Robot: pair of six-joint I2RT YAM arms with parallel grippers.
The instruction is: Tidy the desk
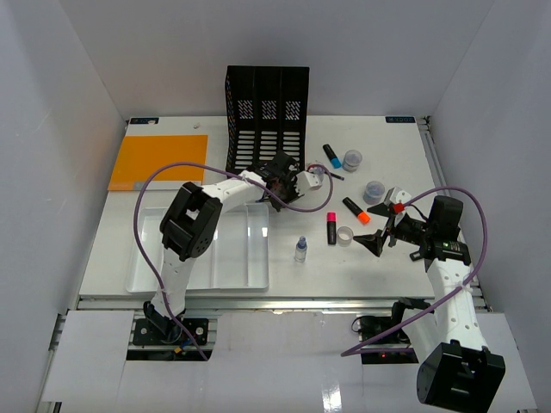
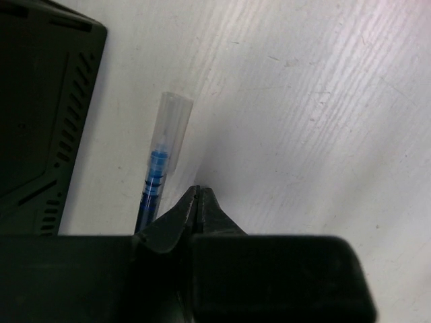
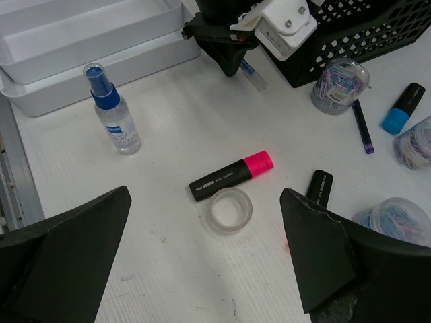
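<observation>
My left hand (image 2: 198, 192) is clenched, tips meeting with nothing between them, low over the white worktop (image 2: 323, 101). A blue pen (image 2: 160, 161) lies just beside them at ten o'clock. My right hand (image 3: 205, 198) hangs spread wide above the pink highlighter (image 3: 232, 176) and tape ring (image 3: 229, 210).

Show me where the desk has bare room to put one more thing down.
Bare: the near strip of the desk between the white tray and the right gripper, in front of the spray bottle; also the far right corner. Crowded: between the black rack and the right gripper, with highlighters, jars and tape.
</observation>
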